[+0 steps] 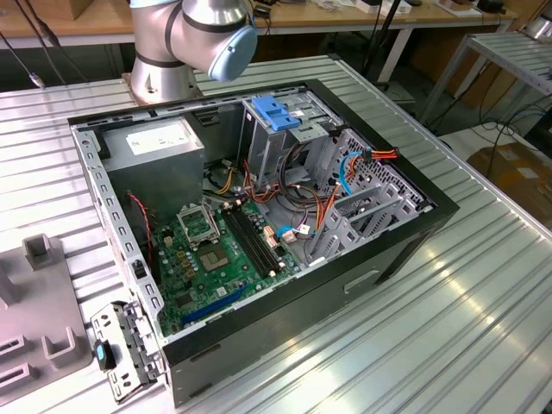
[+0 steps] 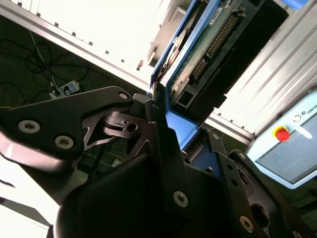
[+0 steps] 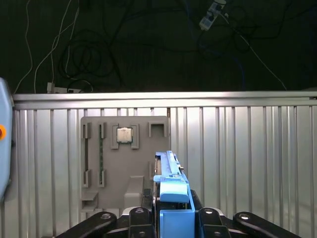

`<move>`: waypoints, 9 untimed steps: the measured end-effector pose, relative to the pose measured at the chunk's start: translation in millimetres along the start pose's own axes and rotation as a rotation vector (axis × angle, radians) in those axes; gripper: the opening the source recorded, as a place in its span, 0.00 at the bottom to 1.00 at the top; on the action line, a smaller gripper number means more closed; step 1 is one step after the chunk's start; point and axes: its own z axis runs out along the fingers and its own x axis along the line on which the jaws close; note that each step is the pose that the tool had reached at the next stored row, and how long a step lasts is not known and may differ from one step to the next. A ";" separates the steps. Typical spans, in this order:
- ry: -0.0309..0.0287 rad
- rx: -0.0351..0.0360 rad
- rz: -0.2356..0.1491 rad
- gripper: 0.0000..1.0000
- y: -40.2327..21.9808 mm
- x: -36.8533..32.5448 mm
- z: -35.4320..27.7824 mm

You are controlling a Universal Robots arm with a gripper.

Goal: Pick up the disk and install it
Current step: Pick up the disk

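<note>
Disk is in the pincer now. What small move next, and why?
Probably start carrying it toward the open computer case. The pincer is shut on the disk, at its blue carrier, near the grey parts tray, and the drive cage it seems to belong in stands inside that case.

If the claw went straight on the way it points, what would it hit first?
Likely the edge of the grey tray or the ribbed table beside it; depth is unclear. The disk held in the claw would touch before the claw itself.
</note>
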 end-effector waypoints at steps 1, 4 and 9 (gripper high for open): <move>0.0000 0.0000 0.000 0.37 -3.6 -0.1 -0.1; 0.0000 0.0000 0.000 0.37 -10.1 -0.2 -0.2; -0.0001 0.0001 0.000 0.37 -17.6 -0.4 -0.2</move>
